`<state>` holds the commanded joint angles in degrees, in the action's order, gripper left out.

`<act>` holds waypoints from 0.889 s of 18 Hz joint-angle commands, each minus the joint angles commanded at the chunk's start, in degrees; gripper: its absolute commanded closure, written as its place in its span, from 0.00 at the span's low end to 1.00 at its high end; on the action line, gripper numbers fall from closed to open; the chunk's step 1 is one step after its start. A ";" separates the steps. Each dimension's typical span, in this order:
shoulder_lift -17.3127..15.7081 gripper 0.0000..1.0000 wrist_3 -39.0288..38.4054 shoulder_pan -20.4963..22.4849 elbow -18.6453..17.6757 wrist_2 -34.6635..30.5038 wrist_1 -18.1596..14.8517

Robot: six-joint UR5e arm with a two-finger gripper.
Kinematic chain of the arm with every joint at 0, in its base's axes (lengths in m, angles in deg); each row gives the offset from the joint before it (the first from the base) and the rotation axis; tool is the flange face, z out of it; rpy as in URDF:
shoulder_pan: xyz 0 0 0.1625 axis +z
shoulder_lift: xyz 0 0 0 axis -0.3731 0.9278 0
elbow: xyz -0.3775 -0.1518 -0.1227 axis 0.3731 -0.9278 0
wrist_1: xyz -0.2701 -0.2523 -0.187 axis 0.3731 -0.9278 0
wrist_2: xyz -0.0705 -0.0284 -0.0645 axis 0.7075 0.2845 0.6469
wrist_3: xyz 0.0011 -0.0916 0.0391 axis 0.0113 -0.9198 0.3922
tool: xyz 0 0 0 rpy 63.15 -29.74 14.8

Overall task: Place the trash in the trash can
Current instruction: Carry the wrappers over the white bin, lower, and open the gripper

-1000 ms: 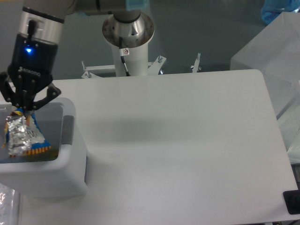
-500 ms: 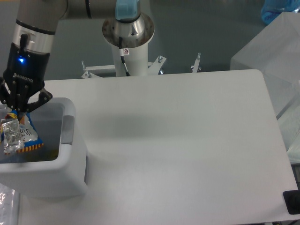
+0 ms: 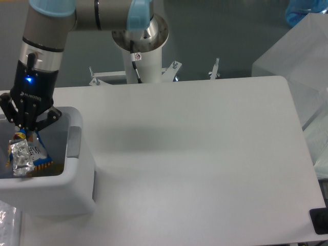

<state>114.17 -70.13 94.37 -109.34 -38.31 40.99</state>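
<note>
- Your gripper [image 3: 24, 130] hangs over the open top of the bin [image 3: 72, 189], at its back-left part, pointing down at a slant.
- Fingers [image 3: 41, 124] are pinched on the top edge of a wrapper [image 3: 25, 155]; the wrapper dangles below them, inside the bin's mouth.
- Wrapper: crumpled foil, silver side facing the camera, blue and orange print along its right and bottom edges. Its lower end sits below the rim line; you cannot tell from this view whether it touches anything underneath.
- Bin interior looks dark, with a brownish patch near the front right corner. What that patch is, you cannot tell. Nothing else in there is readable.
- Bin itself: white, rounded corners, grey panel [image 3: 74, 142] on the right-hand wall near the top. It stands on the surface [image 3: 205, 164] at the left edge of the view, partly cut off by the frame.
- Something clear and crinkled [image 3: 7, 225] shows at the bottom left corner, just outside the bin's front wall; too little of it is visible to name.
- Arm base [image 3: 141, 46] stands behind the surface's far edge, well apart from the bin.
- Translucent boxes [image 3: 302, 66] stand at the right, past the surface's edge.
</note>
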 joint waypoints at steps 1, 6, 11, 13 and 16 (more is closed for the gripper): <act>0.00 0.31 0.10 0.00 0.26 -0.44 0.00; -0.97 0.00 0.18 0.26 0.61 -4.92 -0.09; -2.46 0.00 0.27 1.05 1.14 -5.01 0.00; -4.47 0.00 0.79 4.29 1.76 -5.10 0.09; -5.80 0.00 7.11 12.27 1.67 -5.89 0.09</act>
<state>108.37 -63.02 106.65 -107.67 -44.19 41.08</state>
